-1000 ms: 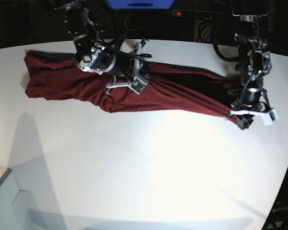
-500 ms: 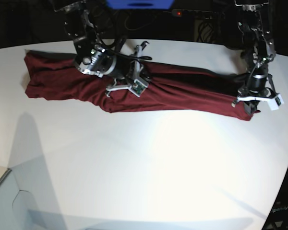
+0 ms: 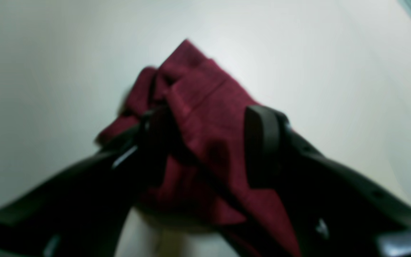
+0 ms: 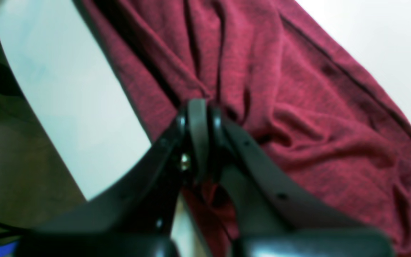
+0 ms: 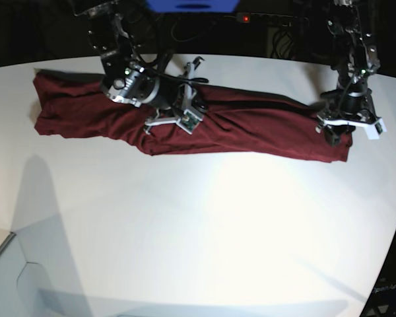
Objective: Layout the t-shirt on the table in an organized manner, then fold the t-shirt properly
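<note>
Table (image 5: 198,251) comes first — a broad white top, mostly bare, with the t-shirt (image 5: 237,129) drawn out along its far side as a long, rumpled maroon band rather than a flat, spread garment. Neither sleeves nor collar can be told apart in that band, so the layout step looks far from finished.

Risks, as I judge them: the cloth is bunched and twisted lengthwise, so any fold begun now would trap those creases. The right gripper (image 4: 198,117) is closed tight on a pinch of fabric near the band's middle; a hard pull from there could drag the whole shirt instead of opening it, or gather layers beneath. At the other end the left gripper (image 3: 205,142) has its jaws parted with a peak of cloth lying between them — in the blurred wrist view I cannot tell whether the fabric hangs on one finger. If it clings, lifting away would tug that end back into a heap.

That end of the shirt sits close to the table's curved edge, where loose fabric could slide off.
</note>
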